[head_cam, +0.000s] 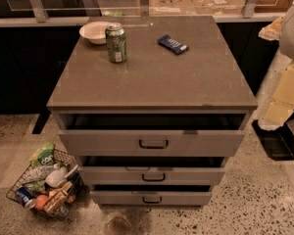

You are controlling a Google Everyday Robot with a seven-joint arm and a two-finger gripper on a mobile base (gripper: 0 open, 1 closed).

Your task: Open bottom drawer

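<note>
**Three-Drawer Cabinet Stands With Robot Arm at Its Right Flank**

A grey cabinet (152,77) fills the middle of the camera view, seen from above and in front, on a speckled floor (255,204). The bottom drawer (152,198), the lowest and narrowest-looking of three fronts, sits just above the floor with its small dark bar handle (152,199) at centre. A dark strip of shadow shows along its upper edge. The middle drawer (153,176) and the top drawer (153,143) above it show similar dark gaps, the top one widest.

The robot's pale arm (290,89) comes down along the right edge of the view. Its gripper (275,142) hangs high near the cabinet top's right corner, well apart from the bottom drawer's handle. Whether the gripper is open or closed cannot be told, and nothing can be seen in its hold.

On the cabinet top, a white bowl (94,32) sits at the back left with a green can (116,43) upright just beside it. A blue packet (172,44) lies flat to their right. A wire basket (19,187) of groceries rests on the floor at the cabinet's lower left.
</note>
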